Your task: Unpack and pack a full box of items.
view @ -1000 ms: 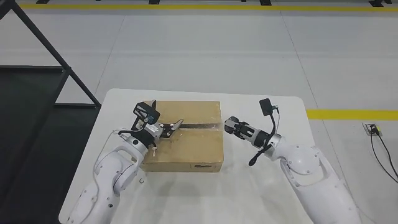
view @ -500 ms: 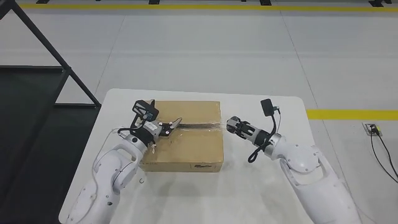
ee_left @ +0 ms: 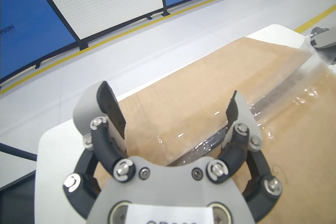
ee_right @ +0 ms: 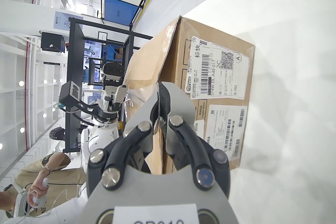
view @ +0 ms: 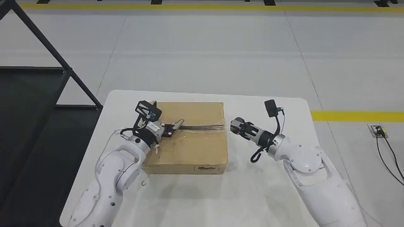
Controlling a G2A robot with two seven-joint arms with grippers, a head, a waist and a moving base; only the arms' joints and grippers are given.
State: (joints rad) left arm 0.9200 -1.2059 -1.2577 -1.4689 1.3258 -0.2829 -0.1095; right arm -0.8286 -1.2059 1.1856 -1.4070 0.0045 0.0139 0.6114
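Observation:
A closed brown cardboard box (view: 189,148) sits mid-table, and a strip of clear tape (view: 208,127) runs along its top seam. My left gripper (view: 175,127) hovers open just above the box top near its left end, with the seam and tape (ee_left: 288,80) running between its fingers (ee_left: 110,104). At the box's right edge my right gripper (view: 232,126) is shut on the tape end. In the right wrist view this gripper (ee_right: 158,89) pinches the film at the top corner of the box (ee_right: 218,93), above the labelled side.
The white table (view: 265,189) has free room in front of the box and to its right. A black metal frame (view: 38,38) stands off the table's left side. Shipping labels (ee_right: 223,72) cover the box's right wall.
My left gripper has drawn back slightly toward the box's left end. The tape at the right edge now looks lifted toward my right gripper, which has barely moved.

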